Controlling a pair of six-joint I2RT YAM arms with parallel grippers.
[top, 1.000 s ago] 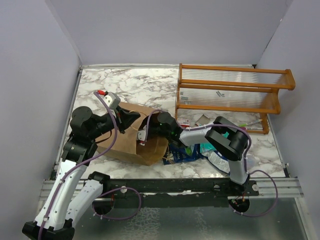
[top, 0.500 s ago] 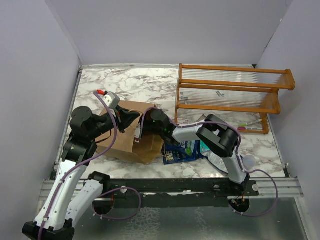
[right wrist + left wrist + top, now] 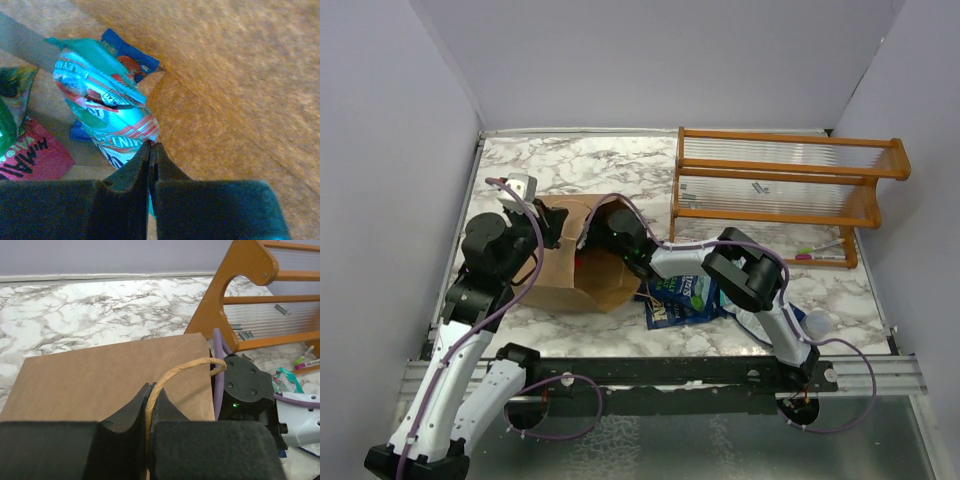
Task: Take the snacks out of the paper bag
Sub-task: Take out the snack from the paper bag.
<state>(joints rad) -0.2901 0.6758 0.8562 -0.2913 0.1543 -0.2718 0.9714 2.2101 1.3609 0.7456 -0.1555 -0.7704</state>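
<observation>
- Right wrist view: right gripper (image 3: pixel 150 148) sits inside the brown kraft paper bag (image 3: pixel 240 75), pinched on the near end of the teal crinkly foil packet (image 3: pixel 102 95), which stretches away ahead, deeper in.
- Left gripper (image 3: pixel 149 392) is clamped on the bag's twisted-paper loop handle (image 3: pixel 185 371), so I'd say the right arm does the pulling.
</observation>
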